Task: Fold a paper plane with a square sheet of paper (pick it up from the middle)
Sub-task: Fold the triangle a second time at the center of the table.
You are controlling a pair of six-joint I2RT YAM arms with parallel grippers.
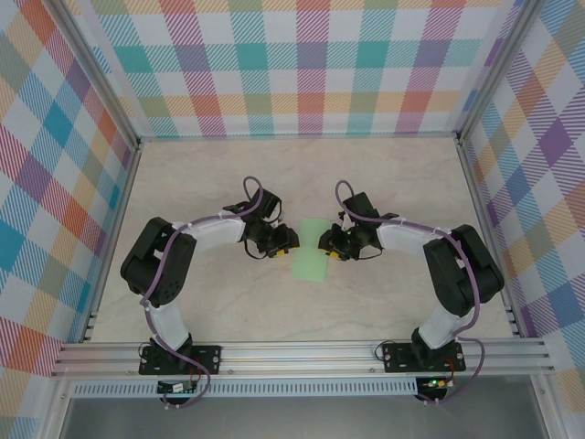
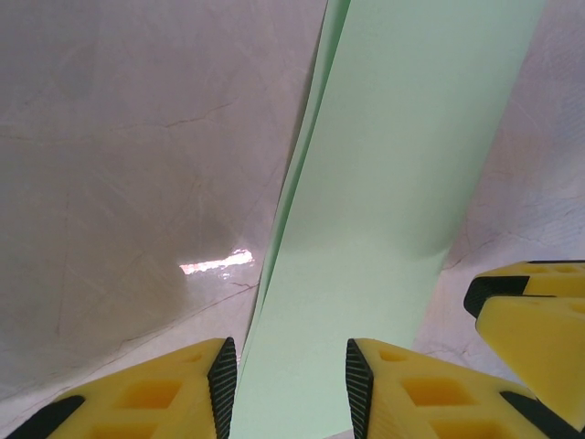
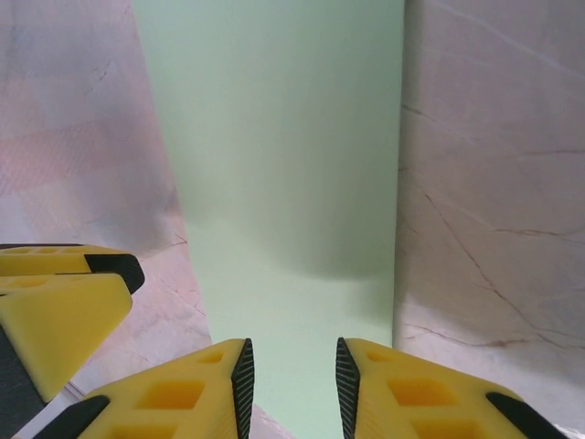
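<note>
Jaws of the left gripper (image 2: 288, 375), yellow wedge-shaped fingers faced with black pads (image 2: 223, 384), stand narrowly apart and clamp nothing. The flat face of the pale mint-green sheet of paper (image 2: 402, 183) shows in the gap between them. Whether the tips press on it I cannot tell. From the gap the sheet runs off toward 1 o'clock. Along its 9 o'clock edge a second layer peeks out, so it lies folded.

The right gripper (image 3: 292, 370) is set the same way, with its jaws a slim gap apart, gripping nothing, and green paper showing between them. From there the sheet stretches toward 12 o'clock. A yellow finger of the other gripper sits at 8 o'clock in this wrist view.

From above, the sheet is a narrow oblong near the middle of the table. The left gripper is at its 9 o'clock and the right gripper at its 3 o'clock, both right at its edges.

It lies on a pale, glossy, marble-patterned tabletop (image 1: 210, 183) with thin brown veins and one white glint of light (image 2: 217, 263). Walls of pastel plaid cloth (image 1: 311, 64) close the table in at 9, 12 and 3 o'clock. A ribbed aluminium rail (image 1: 302, 352) carrying the arm bases crosses at 6 o'clock.
</note>
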